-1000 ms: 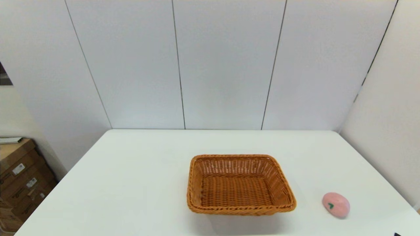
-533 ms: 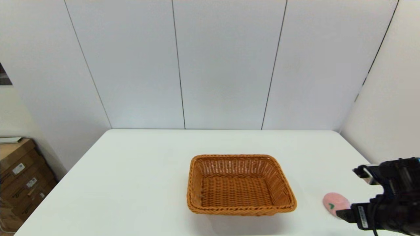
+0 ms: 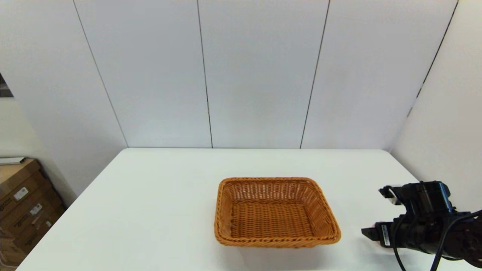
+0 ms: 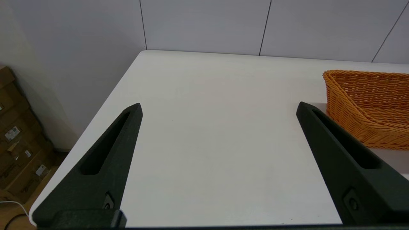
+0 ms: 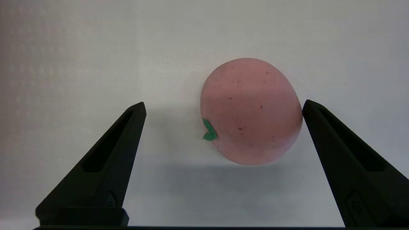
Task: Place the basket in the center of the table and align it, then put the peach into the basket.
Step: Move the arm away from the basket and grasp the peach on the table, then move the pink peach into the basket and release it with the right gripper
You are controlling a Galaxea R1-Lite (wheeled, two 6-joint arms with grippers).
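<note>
1. Landmark = wicker basket (image 3: 276, 212). It sits about mid-table (image 3: 150, 195), long sides roughly square to the near edge, nothing inside; the placing + aligning looks done, so what's left is the peach.
2. Toy peach (image 5: 250, 111) lies on the tabletop to the robot's right of the basket, well apart from its right rim. In head view the R arm covers it.
3. R gripper (image 5: 223, 107) hangs right over the peach, fingers spread wide, not touching it. Peach isn't centred in the gap: it sits close against one finger (image 5: 338, 153), w/ lots of room to the other. Green leaf mark faces the roomy side.
4. Key relation: the peach is off-centre betw. the fingers, so the gripper prob. needs a small sideways shift before dropping + closing, else the near finger may nudge the fruit and roll it.
5. L gripper (image 4: 219, 108) is spread too, parked over bare table left of the basket; R arm is far nearer the peach.
</note>
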